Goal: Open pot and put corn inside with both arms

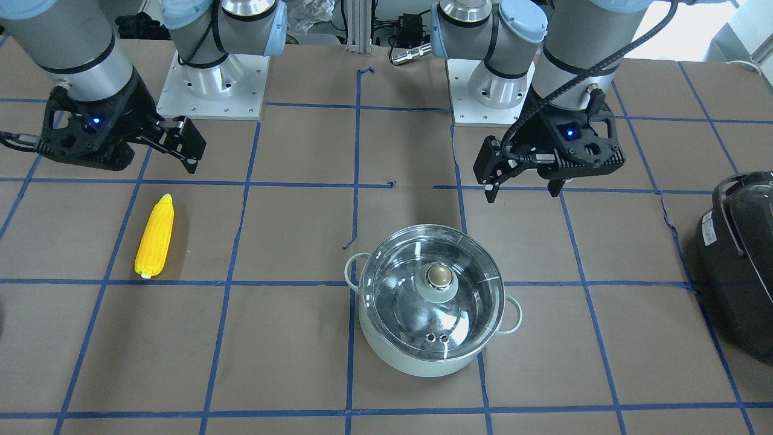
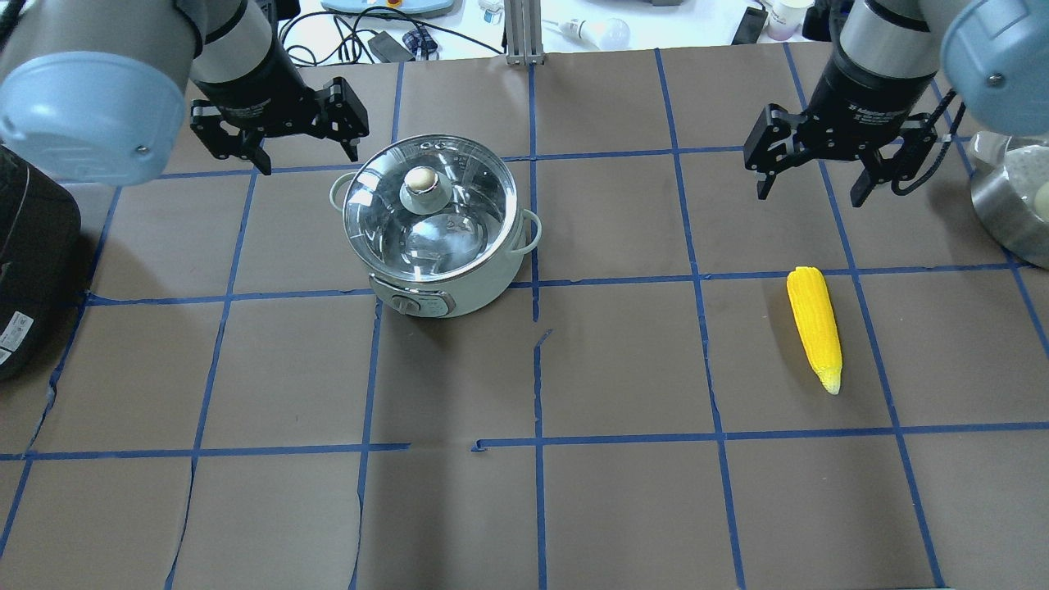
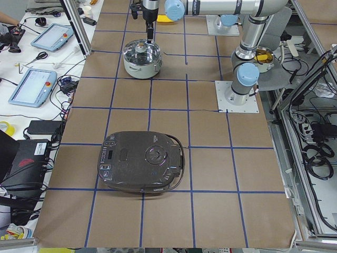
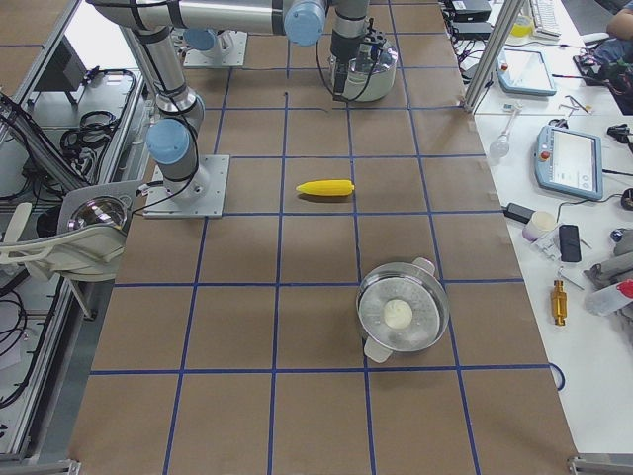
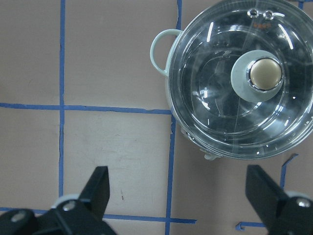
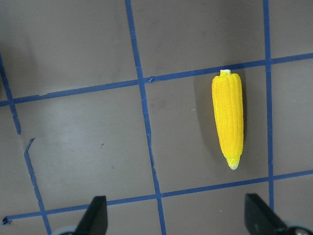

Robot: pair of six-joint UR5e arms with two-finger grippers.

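My left claw (image 2: 309, 161) hangs wide open and empty above the table, near the pale mint pot (image 2: 479, 287) but not touching it. The pot stands upright, its glass lid (image 2: 463, 225) closed, with the beige knob (image 2: 421, 179) on top. My right claw (image 2: 810, 197) is also spread wide and holds nothing. The yellow corn cob (image 2: 814, 326) lies flat on the brown taped table (image 2: 623, 369) near that claw, well apart from the pot.
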